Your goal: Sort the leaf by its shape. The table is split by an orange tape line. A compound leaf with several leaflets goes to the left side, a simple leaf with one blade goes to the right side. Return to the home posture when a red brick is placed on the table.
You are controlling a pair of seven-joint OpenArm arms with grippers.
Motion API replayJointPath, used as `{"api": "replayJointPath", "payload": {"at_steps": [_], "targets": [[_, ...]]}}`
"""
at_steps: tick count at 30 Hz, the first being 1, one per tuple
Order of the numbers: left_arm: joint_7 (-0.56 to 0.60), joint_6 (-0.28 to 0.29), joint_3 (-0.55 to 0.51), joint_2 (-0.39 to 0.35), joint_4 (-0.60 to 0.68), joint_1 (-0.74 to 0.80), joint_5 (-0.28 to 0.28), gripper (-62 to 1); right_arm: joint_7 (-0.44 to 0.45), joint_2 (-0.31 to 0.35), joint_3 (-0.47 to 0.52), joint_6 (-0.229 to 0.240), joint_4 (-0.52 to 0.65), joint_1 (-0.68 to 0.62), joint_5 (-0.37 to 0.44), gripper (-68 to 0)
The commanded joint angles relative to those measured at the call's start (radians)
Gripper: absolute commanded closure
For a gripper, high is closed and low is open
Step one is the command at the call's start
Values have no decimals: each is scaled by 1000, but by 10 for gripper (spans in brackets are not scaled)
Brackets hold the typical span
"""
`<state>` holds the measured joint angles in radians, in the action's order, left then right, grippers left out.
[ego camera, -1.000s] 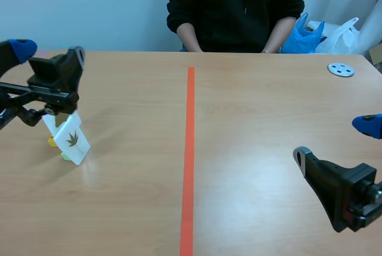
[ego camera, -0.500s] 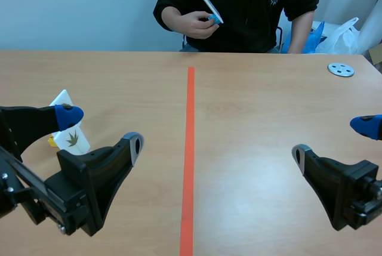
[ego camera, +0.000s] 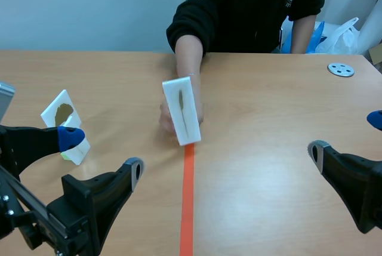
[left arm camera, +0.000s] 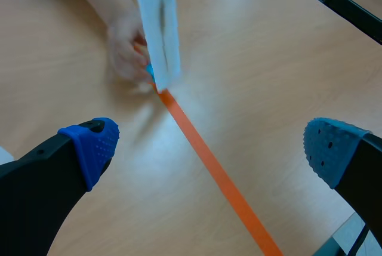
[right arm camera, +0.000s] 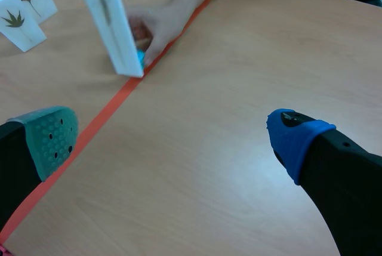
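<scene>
The card (ego camera: 181,110) stands on the tape line (ego camera: 187,208) with a person's hand (left arm camera: 125,53) on it; likely light, stiff, tippy, best pinched by its upper edges; left pincer (left arm camera: 209,145) and right pincer (right arm camera: 173,135) gape empty.

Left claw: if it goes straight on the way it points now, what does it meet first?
Probably the white leaf card, standing ahead of the open left claw, with the person's hand at its base. The way up to it looks free. Depth is unclear, so the hand could come first.
</scene>
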<state>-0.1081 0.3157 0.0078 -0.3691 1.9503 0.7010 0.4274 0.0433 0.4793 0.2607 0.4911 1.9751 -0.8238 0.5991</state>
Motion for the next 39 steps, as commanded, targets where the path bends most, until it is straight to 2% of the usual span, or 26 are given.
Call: {"api": "replayJointPath", "payload": {"at_steps": [1,8,24,29,31,39], "targets": [[14,2,-1,3,13,0,6,-623,11,8,9,1,11,10,8,-679],[22,3,-1,3,13,-1,6,-623,35,8,8,0,11,12,8,-679],[36,13,-1,3,13,-1,5,-623,22,8,8,0,11,12,8,-679],[37,17,2,3,7,-16,-31,-623,22,8,8,0,11,12,7,-679],[37,19,5,3,-6,-33,-51,-623,22,8,8,0,11,12,7,-679],[61,48,8,3,-145,-137,-54,-623,22,8,8,0,11,12,7,-679]]}}
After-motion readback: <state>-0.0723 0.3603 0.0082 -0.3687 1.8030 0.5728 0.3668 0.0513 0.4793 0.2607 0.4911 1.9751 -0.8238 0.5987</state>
